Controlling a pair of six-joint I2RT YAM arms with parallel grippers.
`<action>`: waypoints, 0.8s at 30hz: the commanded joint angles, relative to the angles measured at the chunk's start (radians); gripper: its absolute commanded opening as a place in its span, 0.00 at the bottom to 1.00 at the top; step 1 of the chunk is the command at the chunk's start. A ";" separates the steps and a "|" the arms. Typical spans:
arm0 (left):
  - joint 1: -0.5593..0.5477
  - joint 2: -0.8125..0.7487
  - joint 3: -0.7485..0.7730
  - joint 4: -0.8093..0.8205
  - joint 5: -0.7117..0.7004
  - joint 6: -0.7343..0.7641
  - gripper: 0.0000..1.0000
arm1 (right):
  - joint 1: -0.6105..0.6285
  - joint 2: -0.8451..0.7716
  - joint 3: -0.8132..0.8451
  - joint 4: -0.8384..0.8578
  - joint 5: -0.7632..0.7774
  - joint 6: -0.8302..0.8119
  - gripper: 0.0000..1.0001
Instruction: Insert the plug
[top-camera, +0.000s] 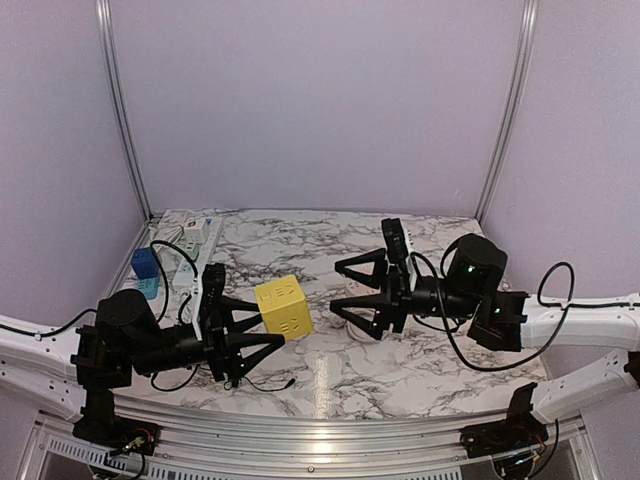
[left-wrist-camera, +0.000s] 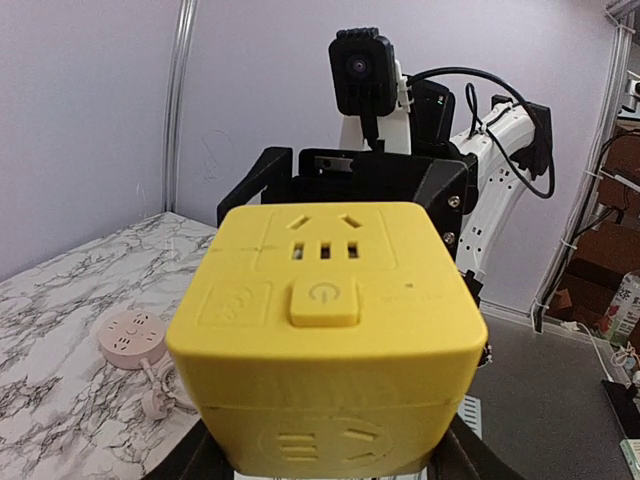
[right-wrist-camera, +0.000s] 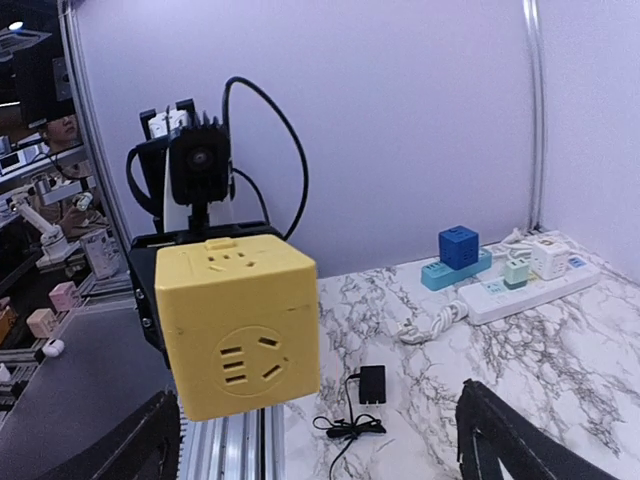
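My left gripper (top-camera: 272, 320) is shut on a yellow cube socket (top-camera: 283, 305) and holds it above the table, left of centre. In the left wrist view the cube (left-wrist-camera: 325, 330) fills the frame, with its power button and one outlet face up, and the gripper (left-wrist-camera: 330, 470) is clamped at its base. A small black plug adapter (right-wrist-camera: 372, 384) with a thin coiled cable lies flat on the marble, near the front edge and below the cube (right-wrist-camera: 240, 325). My right gripper (top-camera: 336, 287) is open and empty, facing the cube from the right; it also shows in the right wrist view (right-wrist-camera: 330, 450).
A white power strip (right-wrist-camera: 530, 290) with small adapters, and a blue cube (right-wrist-camera: 458, 247) on a teal strip, lie at the far left of the table (top-camera: 330, 375). A pink round socket (left-wrist-camera: 133, 338) with its cord lies under my right gripper. Metal frame posts stand at the back corners.
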 joint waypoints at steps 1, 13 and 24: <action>0.005 -0.077 -0.038 -0.014 -0.055 -0.022 0.15 | -0.101 -0.043 0.015 -0.106 0.183 0.039 0.91; 0.005 -0.141 -0.076 -0.039 -0.081 -0.049 0.15 | -0.389 0.108 0.048 -0.297 0.566 0.265 0.85; 0.005 -0.159 -0.098 -0.036 -0.082 -0.065 0.15 | -0.448 0.432 0.115 -0.245 0.529 0.325 0.84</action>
